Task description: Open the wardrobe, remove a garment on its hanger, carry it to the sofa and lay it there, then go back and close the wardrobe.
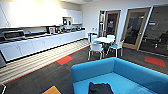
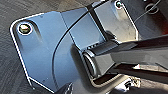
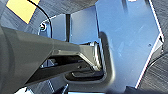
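Plainly, neither wrist view lets me tell whether a gripper's jaws stand apart or together: each shows the robot's own pale plate and dark jointed bar over dark grey carpet [image 2: 10, 62], with a yellow carpet tile [image 3: 21, 8] in the right wrist view.

In the head view the sofa [image 1: 100, 68] takes the lower right, bright blue with a low rounded back. The garment [image 1: 100, 88] lies on its seat as a dark crumpled heap near the front edge of the seat, toward the end with the rounded arm. I cannot make out a hanger in it.

The floor around the sofa is dark grey carpet with coloured tiles set in: an orange-yellow tile [image 1: 52, 90] just beside the sofa's arm, a red tile [image 1: 64, 60] farther out, and another red tile [image 1: 155, 60] toward the glass doors. Beyond the carpet runs a band of pale striped flooring [image 1: 37, 61] along a long white counter [image 1: 37, 45], which carries a microwave [image 1: 13, 34] near its near end and small appliances farther along. White wall cabinets [image 1: 75, 16] hang above. Past the sofa a round white table [image 1: 103, 39] stands with white chairs [image 1: 96, 48] about it. Wood-framed glass doors [image 1: 136, 27] line the far wall.
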